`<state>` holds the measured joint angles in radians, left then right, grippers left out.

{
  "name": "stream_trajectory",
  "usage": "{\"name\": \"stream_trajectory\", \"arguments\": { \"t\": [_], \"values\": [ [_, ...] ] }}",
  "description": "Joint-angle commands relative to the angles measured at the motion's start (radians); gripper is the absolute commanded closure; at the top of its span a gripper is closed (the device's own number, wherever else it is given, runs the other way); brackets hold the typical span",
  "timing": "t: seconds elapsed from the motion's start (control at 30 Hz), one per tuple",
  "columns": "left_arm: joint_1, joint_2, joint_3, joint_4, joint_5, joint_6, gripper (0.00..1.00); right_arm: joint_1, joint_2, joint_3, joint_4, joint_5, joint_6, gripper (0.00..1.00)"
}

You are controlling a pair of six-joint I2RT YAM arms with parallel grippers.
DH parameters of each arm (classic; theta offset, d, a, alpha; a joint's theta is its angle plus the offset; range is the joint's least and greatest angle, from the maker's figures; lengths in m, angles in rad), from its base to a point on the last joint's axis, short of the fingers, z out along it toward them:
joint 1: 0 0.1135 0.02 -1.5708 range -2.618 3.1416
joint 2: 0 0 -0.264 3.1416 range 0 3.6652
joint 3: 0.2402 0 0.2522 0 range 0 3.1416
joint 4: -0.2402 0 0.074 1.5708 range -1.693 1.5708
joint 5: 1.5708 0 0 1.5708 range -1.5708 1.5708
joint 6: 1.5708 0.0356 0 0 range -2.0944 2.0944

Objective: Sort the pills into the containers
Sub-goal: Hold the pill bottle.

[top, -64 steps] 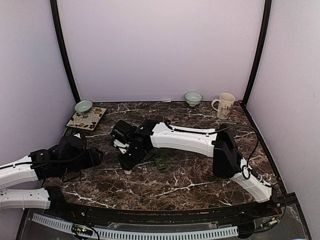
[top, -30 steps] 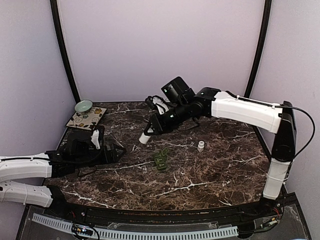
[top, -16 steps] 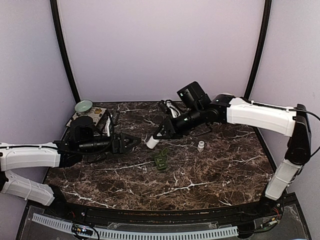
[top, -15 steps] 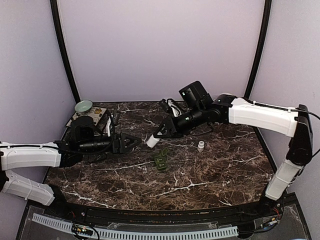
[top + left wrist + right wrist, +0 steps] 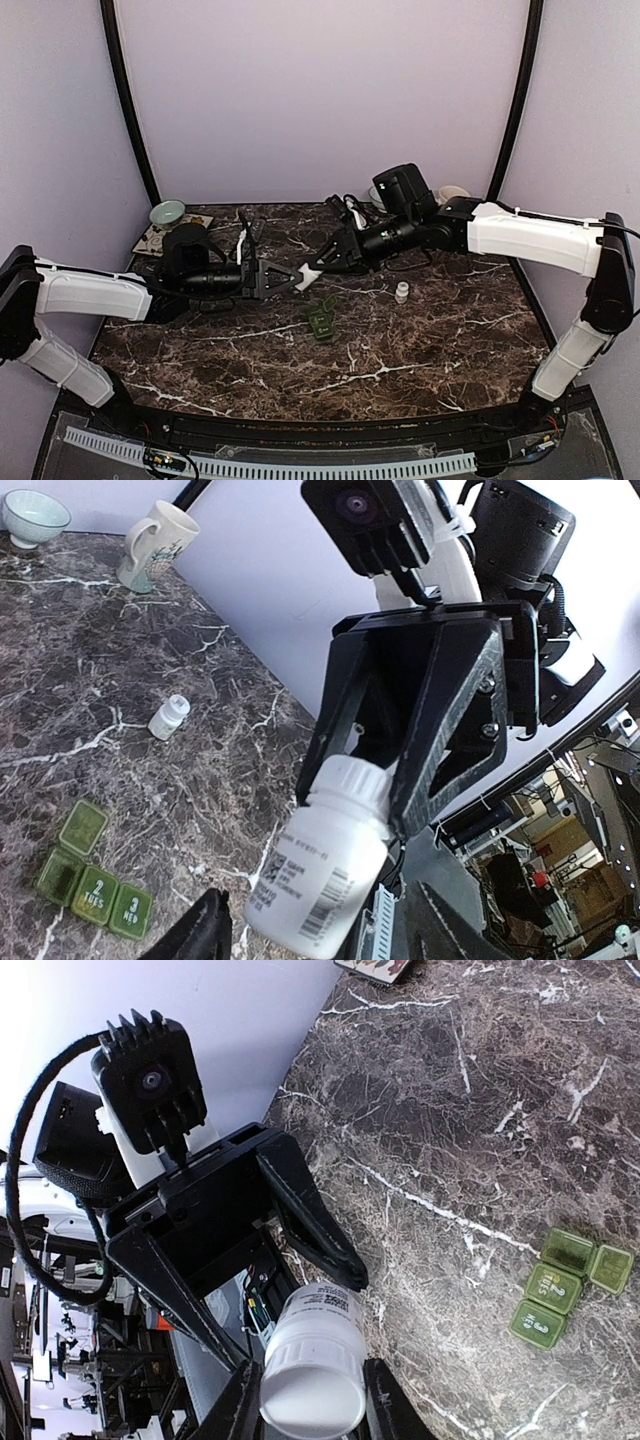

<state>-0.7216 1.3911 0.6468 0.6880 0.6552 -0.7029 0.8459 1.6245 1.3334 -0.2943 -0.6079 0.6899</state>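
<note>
Top external view, left to right: the left gripper (image 5: 288, 279) holds its fingers apart astride the base of a white pill bottle (image 5: 308, 276), with slim gaps showing from the left wrist. The right gripper (image 5: 326, 268) is clamped on the cap in mid-air. Beneath the fingertips the green pill box (image 5: 321, 322) lies on the marble table (image 5: 420, 365), its contents too small to read. The mug (image 5: 455, 192) is half hidden behind the right arm.

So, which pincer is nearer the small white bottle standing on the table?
Right. The right pincer, holding the big white bottle, sits left of the small bottle; the left pincer is farther left.
</note>
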Motion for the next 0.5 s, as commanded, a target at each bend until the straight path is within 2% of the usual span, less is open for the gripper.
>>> {"name": "stream_trajectory", "arguments": {
  "t": [0.0,0.07,0.23,0.47],
  "values": [
    [0.008,0.034,0.048,0.094,0.067,-0.020,0.39,-0.018,-0.023,-0.020,0.073,-0.032,0.021,0.84],
    [0.008,0.057,0.059,0.107,0.078,-0.027,0.41,-0.023,-0.024,-0.032,0.088,-0.037,0.033,0.84],
    [0.018,0.092,0.064,0.169,0.142,-0.064,0.53,-0.035,-0.024,-0.066,0.127,-0.056,0.057,0.84],
    [0.020,0.130,0.071,0.239,0.183,-0.116,0.51,-0.046,-0.024,-0.093,0.171,-0.082,0.081,0.85]
  ]
}}
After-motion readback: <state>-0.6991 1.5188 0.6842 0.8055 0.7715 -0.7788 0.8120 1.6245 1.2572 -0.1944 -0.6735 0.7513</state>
